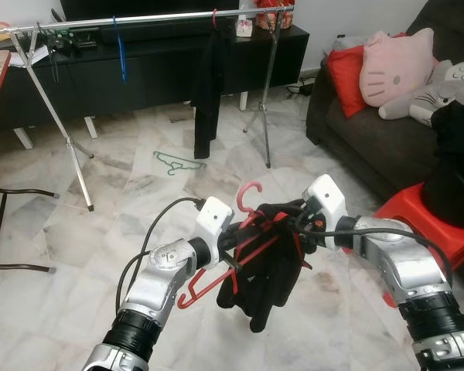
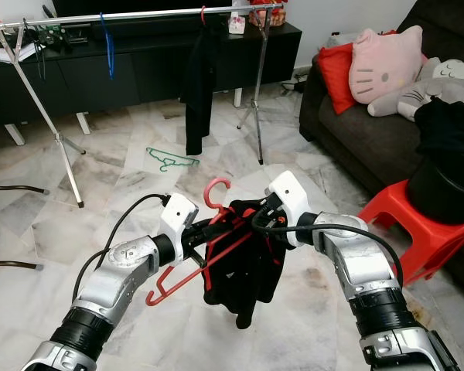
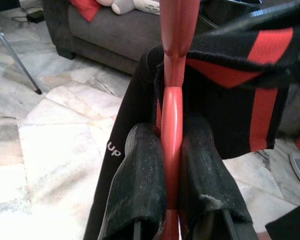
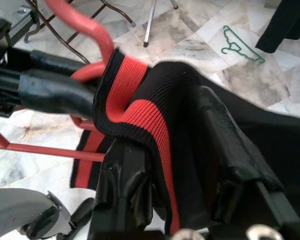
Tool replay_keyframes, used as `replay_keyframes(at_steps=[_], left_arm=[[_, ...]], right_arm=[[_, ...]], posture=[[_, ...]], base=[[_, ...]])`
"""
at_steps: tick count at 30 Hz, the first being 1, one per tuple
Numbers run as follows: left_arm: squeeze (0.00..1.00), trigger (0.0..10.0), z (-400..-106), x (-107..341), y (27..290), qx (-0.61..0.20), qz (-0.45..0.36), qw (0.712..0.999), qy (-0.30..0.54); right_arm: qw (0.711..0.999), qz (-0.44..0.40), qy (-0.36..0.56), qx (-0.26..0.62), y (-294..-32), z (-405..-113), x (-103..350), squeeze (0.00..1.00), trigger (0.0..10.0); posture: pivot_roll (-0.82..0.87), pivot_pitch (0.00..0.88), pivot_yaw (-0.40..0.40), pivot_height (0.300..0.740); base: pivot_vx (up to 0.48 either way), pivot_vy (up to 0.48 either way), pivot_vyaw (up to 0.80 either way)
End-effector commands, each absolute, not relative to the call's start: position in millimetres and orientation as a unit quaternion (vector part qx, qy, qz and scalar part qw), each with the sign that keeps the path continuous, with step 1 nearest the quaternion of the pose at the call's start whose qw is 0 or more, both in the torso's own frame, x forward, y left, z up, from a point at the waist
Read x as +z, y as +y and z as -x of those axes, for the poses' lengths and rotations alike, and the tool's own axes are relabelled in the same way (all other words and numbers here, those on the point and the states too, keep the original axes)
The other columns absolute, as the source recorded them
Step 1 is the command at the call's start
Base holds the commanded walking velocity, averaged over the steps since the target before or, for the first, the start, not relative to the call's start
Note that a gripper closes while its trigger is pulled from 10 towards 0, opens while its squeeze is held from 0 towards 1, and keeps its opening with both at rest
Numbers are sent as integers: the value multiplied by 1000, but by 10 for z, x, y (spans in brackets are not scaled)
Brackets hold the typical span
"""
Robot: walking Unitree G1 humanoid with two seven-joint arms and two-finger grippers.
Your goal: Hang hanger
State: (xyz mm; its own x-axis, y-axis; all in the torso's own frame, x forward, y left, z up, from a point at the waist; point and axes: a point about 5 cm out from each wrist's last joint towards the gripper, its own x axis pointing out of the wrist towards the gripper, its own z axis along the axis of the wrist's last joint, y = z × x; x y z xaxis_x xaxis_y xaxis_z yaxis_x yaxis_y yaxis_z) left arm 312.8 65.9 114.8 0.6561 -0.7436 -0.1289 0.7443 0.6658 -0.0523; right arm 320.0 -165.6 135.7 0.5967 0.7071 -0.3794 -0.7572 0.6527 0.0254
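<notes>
My left gripper (image 1: pixel 242 233) is shut on the neck of a red hanger (image 1: pixel 250 195), held at chest height over the floor. In the left wrist view the hanger (image 3: pixel 172 115) runs between both fingers (image 3: pixel 140 175). A black garment with red stripes (image 1: pixel 267 270) hangs from the hanger. My right gripper (image 1: pixel 291 221) meets it from the right. Its fingers (image 4: pixel 240 155) stand apart, with the ribbed red-and-black collar (image 4: pixel 140 110) draped over one of them. The clothes rail (image 1: pixel 155 17) stands far ahead across the room.
A black garment (image 1: pixel 209 85) and a blue hanger (image 1: pixel 121 50) hang on the rail. A green hanger (image 1: pixel 178 162) lies on the marble floor below. A dark sofa (image 1: pixel 363 131) with cushions and a red stool (image 1: pixel 425 216) are on the right. A black cabinet (image 1: pixel 162 69) stands behind the rail.
</notes>
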Motion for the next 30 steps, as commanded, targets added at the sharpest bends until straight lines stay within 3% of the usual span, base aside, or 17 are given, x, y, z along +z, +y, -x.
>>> replay_keyframes(at_steps=[1,17,20,30], left_arm=[[0,10000,-3164,1288,641,-407,8,913,32],[0,10000,-3218,1250,718,-373,11,927,28],[0,10000,-3217,1220,755,-370,2,928,33],[0,10000,-3158,1106,849,-392,-18,918,56]], right_arm=[[887,69,184,418,-1643,-3171,1359,1000,10000],[877,118,180,429,-1663,-3002,1423,1000,10000],[879,173,195,399,-1756,-2969,1395,1000,10000],[895,192,173,363,-1985,-2962,1638,1000,10000]], posture=[[-102,29,-73,740],[-115,39,-70,740],[-122,43,-73,740],[-129,52,-70,740]], base=[[0,0,0],[0,0,0],[0,0,0],[0,0,0]])
